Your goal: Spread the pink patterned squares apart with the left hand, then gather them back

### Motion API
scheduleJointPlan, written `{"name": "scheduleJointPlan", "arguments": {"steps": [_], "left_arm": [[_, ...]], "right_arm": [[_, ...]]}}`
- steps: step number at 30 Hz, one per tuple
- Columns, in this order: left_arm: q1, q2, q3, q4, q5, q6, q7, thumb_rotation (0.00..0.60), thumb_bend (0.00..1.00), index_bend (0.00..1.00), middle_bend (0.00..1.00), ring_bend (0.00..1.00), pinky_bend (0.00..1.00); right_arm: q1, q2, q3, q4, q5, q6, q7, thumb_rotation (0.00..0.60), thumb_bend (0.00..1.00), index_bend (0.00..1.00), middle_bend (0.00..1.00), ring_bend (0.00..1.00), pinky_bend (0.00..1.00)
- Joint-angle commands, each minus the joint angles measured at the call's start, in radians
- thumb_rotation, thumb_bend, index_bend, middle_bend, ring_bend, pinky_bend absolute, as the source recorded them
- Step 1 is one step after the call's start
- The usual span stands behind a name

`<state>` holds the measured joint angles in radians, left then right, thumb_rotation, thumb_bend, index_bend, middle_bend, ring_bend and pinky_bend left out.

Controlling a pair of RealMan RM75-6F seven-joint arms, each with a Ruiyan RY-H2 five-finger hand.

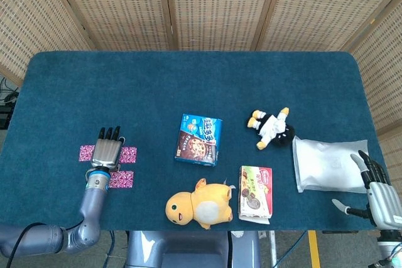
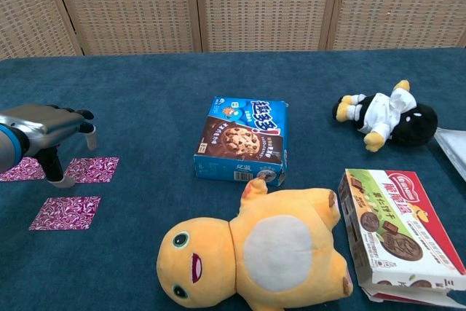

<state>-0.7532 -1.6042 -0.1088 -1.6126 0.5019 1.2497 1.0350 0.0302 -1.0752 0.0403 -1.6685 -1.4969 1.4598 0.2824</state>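
Chest view shows three pink patterned squares [image 2: 65, 213] lying flat on the blue worktop [image 2: 145, 107] at its left edge, two side by side and one nearer the front. They look thin, light and limp, so I'd judge pressing down and sliding suits them better than pinching. The left hand [image 2: 45, 127] hovers palm-down over the rear pair, fingers extended, holding nothing. The right hand [image 1: 381, 196] rests open, well apart.

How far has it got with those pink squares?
Done, it seems: the three squares lie apart, two in a row, one nearer. In hand: the left hand hovers flat over the row, thumb down between the two. Left: gathering them back. The right hand idles, open.
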Motion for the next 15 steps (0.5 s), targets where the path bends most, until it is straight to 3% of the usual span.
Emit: {"name": "scheduleJointPlan", "arguments": {"steps": [1, 15], "left_arm": [[-0.003, -0.004, 0.002, 0.007, -0.003, -0.002, 0.003, 0.6, 0.25, 0.28, 0.0, 0.0, 0.0], [-0.014, -0.019, 0.002, 0.035, -0.023, -0.008, 0.013, 0.6, 0.25, 0.29, 0.0, 0.0, 0.0]], "right_arm": [[0.0, 0.0, 0.0, -0.001, 0.0, 0.0, -0.001, 0.6, 0.1, 0.04, 0.0, 0.0, 0.0], [0.0, -0.001, -0.001, 0.002, -0.002, 0.0, 0.002, 0.6, 0.1, 0.04, 0.0, 0.0, 0.0]]}}
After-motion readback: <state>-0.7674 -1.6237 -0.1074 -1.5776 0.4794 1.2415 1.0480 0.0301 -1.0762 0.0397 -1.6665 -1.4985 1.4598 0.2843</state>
